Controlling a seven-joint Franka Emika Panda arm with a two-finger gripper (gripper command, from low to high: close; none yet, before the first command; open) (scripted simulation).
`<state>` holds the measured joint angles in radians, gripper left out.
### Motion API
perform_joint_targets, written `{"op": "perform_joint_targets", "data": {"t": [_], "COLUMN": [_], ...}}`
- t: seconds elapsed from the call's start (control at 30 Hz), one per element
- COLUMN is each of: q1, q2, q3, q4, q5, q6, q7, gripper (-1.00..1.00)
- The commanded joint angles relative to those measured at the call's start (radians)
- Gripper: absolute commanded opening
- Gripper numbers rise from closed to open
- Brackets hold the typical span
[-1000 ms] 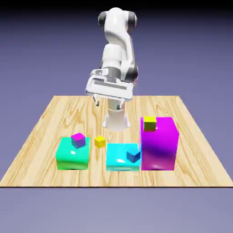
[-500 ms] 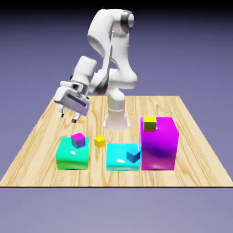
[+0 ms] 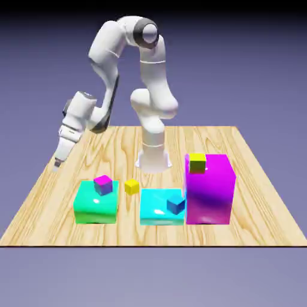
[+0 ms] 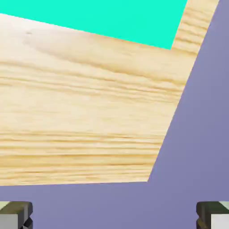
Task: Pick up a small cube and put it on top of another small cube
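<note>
Your tool, jaws wide and empty, hangs over the bench's edge; the small cube lies near the exterior view's middle.

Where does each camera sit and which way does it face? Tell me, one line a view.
Exterior view: fixed, above and across the table, facing the whole arm; open hand at its left.
Hand view: on the hand, looking along it at wood; both fingertips show.
Shared: the table and the green block.

bg: plain blue-violet backdrop | furn: light wood table
</note>
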<state>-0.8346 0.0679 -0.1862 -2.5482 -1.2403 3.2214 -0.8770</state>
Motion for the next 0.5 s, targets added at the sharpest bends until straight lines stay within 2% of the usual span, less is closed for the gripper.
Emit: {"op": "perform_joint_targets", "data": {"t": [0.0, 0.23, 0.47], "q1": [-0.016, -0.179, -0.336], "q2": [0.016, 0.13, 0.218], "q3": [-0.001, -0.002, 0.081], "q4": [0.004, 0.031, -0.031], "q5": [-0.03, -0.239, -0.364], "q6": [0.007, 0.057, 0.157], "q7": [-0.044, -0.348, -0.652], "gripper": [0.0, 0.0, 0.0]}}
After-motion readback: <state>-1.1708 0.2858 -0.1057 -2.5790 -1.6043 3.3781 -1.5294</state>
